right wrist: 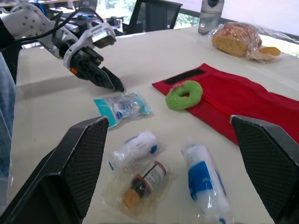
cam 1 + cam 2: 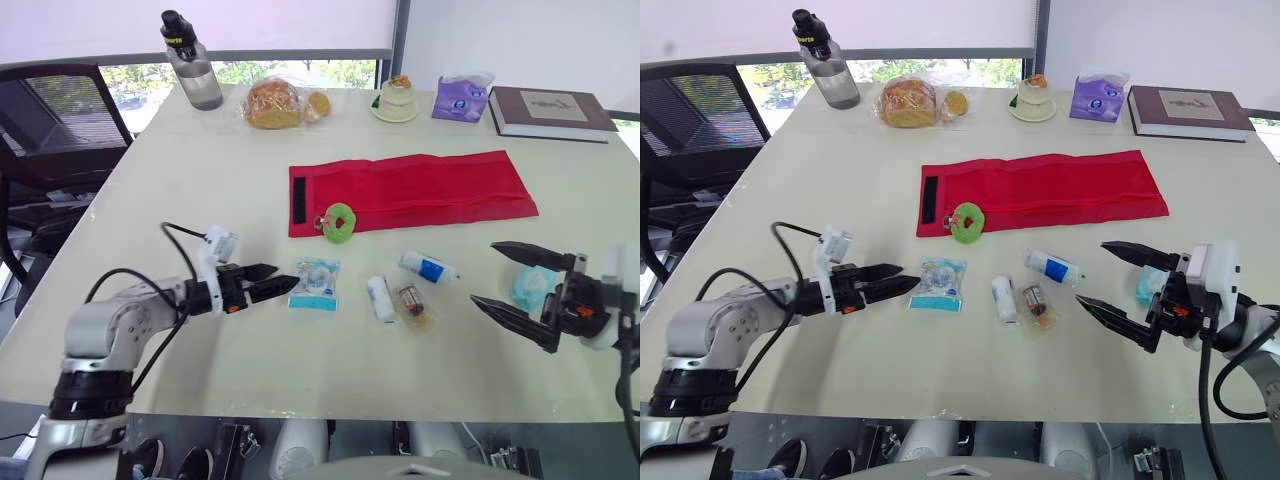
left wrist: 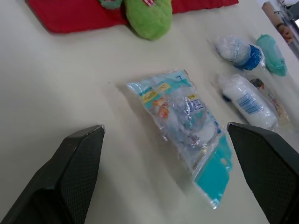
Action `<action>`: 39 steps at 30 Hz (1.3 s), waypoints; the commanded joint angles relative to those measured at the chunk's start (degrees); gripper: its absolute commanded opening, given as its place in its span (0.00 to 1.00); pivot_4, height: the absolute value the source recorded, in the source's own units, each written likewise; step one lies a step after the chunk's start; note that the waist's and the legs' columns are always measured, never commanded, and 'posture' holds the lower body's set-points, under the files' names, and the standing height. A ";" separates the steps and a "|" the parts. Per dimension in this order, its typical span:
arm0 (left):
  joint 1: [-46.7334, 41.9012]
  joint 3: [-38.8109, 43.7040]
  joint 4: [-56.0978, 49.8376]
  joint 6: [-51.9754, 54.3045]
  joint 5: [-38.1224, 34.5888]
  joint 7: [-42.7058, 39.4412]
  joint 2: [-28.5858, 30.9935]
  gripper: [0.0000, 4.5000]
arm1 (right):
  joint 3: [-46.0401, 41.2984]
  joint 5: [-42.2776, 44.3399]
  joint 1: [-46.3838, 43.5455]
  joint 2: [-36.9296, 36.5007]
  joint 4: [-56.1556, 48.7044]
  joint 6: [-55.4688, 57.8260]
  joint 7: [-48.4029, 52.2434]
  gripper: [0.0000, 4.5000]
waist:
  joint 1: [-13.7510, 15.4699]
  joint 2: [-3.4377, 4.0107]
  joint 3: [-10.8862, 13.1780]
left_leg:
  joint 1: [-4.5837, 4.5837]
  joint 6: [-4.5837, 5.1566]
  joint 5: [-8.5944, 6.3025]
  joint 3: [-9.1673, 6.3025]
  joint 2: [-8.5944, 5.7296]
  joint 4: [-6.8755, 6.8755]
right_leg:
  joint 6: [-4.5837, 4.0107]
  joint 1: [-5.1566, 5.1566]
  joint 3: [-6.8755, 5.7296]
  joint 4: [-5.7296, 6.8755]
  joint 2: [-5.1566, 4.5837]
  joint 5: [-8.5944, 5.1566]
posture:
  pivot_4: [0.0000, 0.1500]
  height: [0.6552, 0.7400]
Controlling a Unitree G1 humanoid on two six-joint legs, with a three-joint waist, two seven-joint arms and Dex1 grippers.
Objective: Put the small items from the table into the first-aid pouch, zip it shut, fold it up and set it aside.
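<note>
The red first-aid pouch [image 2: 410, 190] lies flat and unfolded at mid-table, with a green ring [image 2: 340, 222] at its near left corner. In front of it lie a clear packet with teal print [image 2: 316, 283], a white gauze roll [image 2: 381, 298], a small bottle in a clear bag [image 2: 412, 305] and a blue-and-white roll [image 2: 428, 268]. A teal item [image 2: 530, 288] rests by my right gripper. My left gripper [image 2: 282, 278] is open just left of the packet [image 3: 187, 116], holding nothing. My right gripper [image 2: 482, 272] is open to the right of the rolls, empty.
Along the far edge stand a water bottle [image 2: 192, 62], bagged bread [image 2: 272, 103], a small cake on a plate [image 2: 396, 98], a purple tissue pack [image 2: 460, 98] and a brown book [image 2: 548, 110]. A black chair [image 2: 50, 130] stands at the table's left.
</note>
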 commanded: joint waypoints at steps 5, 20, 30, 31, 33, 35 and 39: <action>-6.20 -2.66 2.06 13.99 -2.15 4.94 -4.46 1.00 | 1.12 -1.26 -0.72 1.44 -1.47 -2.12 -1.30 0.99 | -0.04 -0.02 -0.02 | 0.02 0.00 0.00 -0.01 -0.06 0.10 | 0.02 0.06 0.07 0.04 0.04 0.00 | 1.00 1.00; -6.52 1.28 1.91 12.66 -3.36 3.74 -7.53 0.01 | 2.70 -2.89 -0.97 2.84 -0.49 -3.46 -1.74 1.00 | -0.17 -0.04 -0.01 | 0.01 0.00 0.00 -0.06 -0.04 0.10 | 0.00 0.01 0.18 0.05 0.08 0.01 | 1.00 1.00; -12.89 9.53 -0.13 9.73 -8.51 7.64 -13.16 0.01 | 8.10 1.20 -8.40 8.91 -5.03 7.99 -20.63 1.00 | -0.10 -0.12 0.04 | -0.01 0.00 0.01 -0.09 -0.03 0.13 | -0.01 0.00 0.18 0.07 0.07 0.02 | 1.00 1.00; -14.34 10.37 -0.34 9.82 -9.52 9.10 -14.65 0.01 | 8.99 2.69 -9.82 9.88 -5.49 10.15 -23.30 1.00 | -0.08 -0.12 0.04 | -0.03 0.00 0.01 -0.10 -0.03 0.17 | -0.01 0.00 0.17 0.09 0.07 0.02 | 1.00 1.00; -16.79 11.63 -0.73 9.93 -11.51 11.66 -17.42 0.01 | 10.78 5.78 -12.49 10.40 -5.77 15.29 -27.30 1.00 | -0.10 -0.14 0.05 | -0.04 0.00 0.01 -0.09 -0.04 0.18 | 0.00 0.01 0.19 0.09 0.06 0.03 | 1.00 1.00; -18.80 12.67 -1.14 10.36 -13.85 14.09 -20.07 0.01 | 12.90 6.56 -15.37 10.64 -5.45 19.00 -30.27 1.00 | -0.15 -0.18 0.08 | -0.06 0.00 0.01 -0.08 -0.06 0.21 | 0.03 0.01 0.20 0.08 0.06 0.05 | 1.00 1.00; -21.27 10.88 -3.57 10.93 -16.58 15.84 -22.49 0.01 | 14.69 15.84 -24.08 16.45 -2.58 27.39 -42.98 1.00 | -0.71 -0.29 0.15 | -0.08 0.00 0.01 -0.09 -0.04 0.21 | 0.06 -0.01 0.22 0.09 0.08 0.06 | 1.00 1.00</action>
